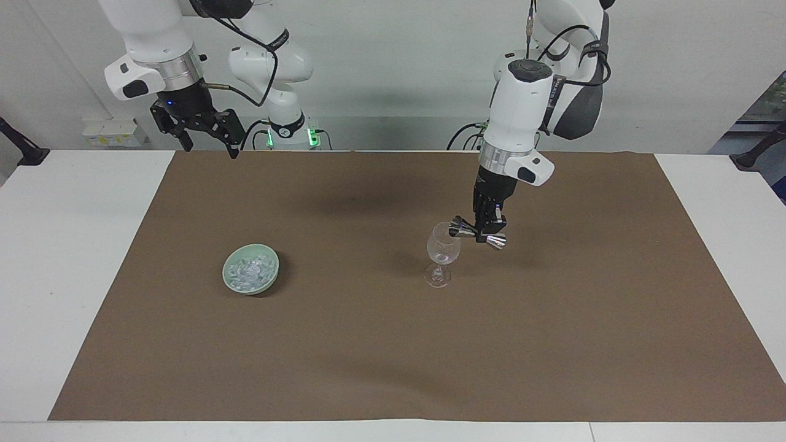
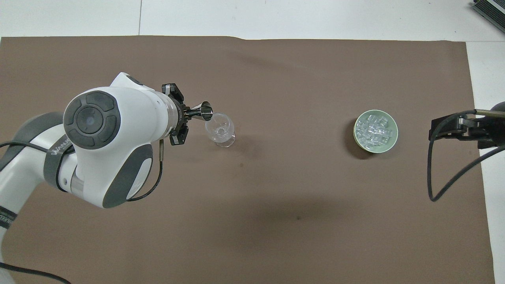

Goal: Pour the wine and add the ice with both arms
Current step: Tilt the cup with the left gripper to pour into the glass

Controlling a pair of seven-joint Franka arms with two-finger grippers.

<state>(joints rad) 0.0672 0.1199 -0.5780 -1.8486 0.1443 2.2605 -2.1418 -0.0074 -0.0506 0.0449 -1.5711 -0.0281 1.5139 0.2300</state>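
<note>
My left gripper [image 1: 484,231] is clenched on the waist of a steel jigger [image 1: 477,232], held tipped on its side over the brown mat [image 1: 552,319], its long axis running roughly level along the table's length, 1 cone mouth at the rim of the wine glass [image 1: 443,252] on the rim's left-arm side, the other cone pointing toward my left arm's end of the table; glass stands upright on the mat, looks clear, can't tell any liquid in it; pour step looks done or nearly done, my guess. My right gripper [image 1: 206,132] hangs with fingers spread, holding nothing, waiting above the mat's short edge at the right arm's end. The ice [image 1: 249,271] is a heap of cubes in a green bowl [image 1: 235,283], well apart from the glass toward the right arm's end, about level with the glass in depth. Right arm is clearly the nearer 1 to the ice, so the coming move turns on it dropping forward and down to the bowl, then carrying cubes sideways along the table to the glass once the jigger is out of the way
</note>
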